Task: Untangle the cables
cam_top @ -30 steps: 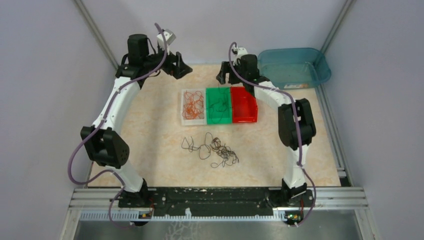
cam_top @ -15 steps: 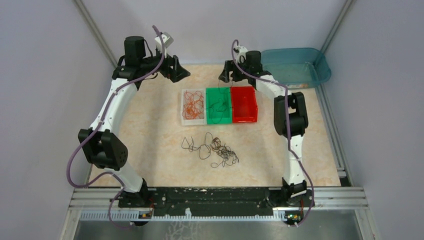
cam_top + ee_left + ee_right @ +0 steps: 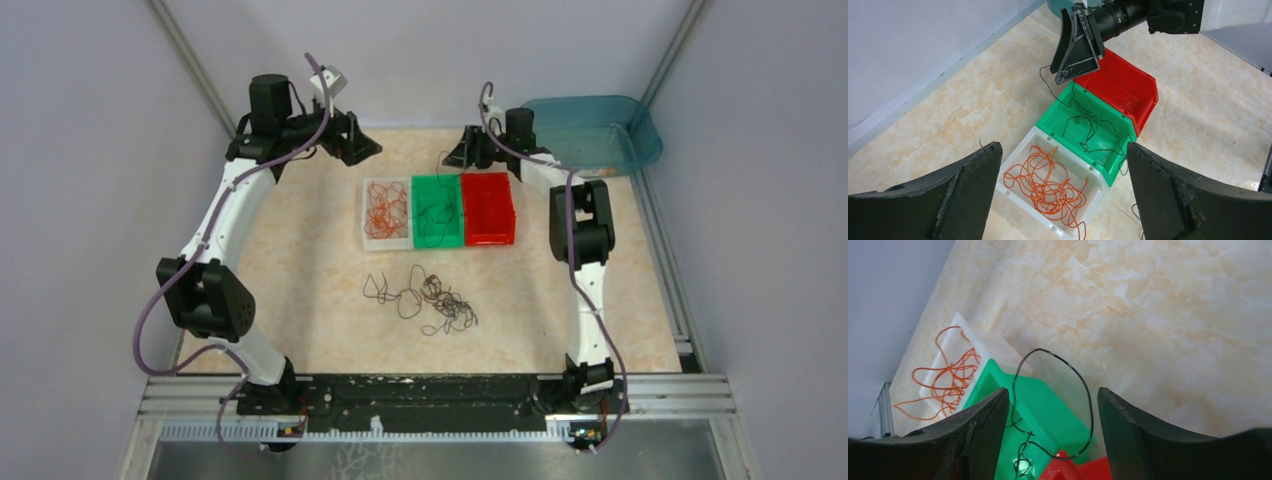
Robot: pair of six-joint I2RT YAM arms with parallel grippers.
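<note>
Cables lie in three places around the green plastic bin (image 3: 437, 242), the middle one of a row of three on the pale marbled tabletop (image 3: 300, 270). A loose tangle of hair-thin dark cables (image 3: 428, 298) rests on the bare surface on the near side of that bin, well apart from it. Curly orange-red cables (image 3: 1048, 182) fill the white plastic bin (image 3: 386, 243) touching the green one's left side, and thin black cables (image 3: 1093, 131) lie inside the green bin itself. A red plastic bin (image 3: 489, 210) touches its right side, and a translucent teal tub (image 3: 588, 160) stands further off to the far right. The right gripper (image 3: 1050, 392) hangs just over the green bin's far edge with its fingers spread. A loop of one of those black cables shows in the gap, and from the left wrist view a strand climbs from the green bin to that gripper's tip, though I cannot tell whether it is caught on a finger. The left gripper (image 3: 1063, 150) hovers off the green bin's far-left, past the white bin, jaws spread wide and holding nothing.
</note>
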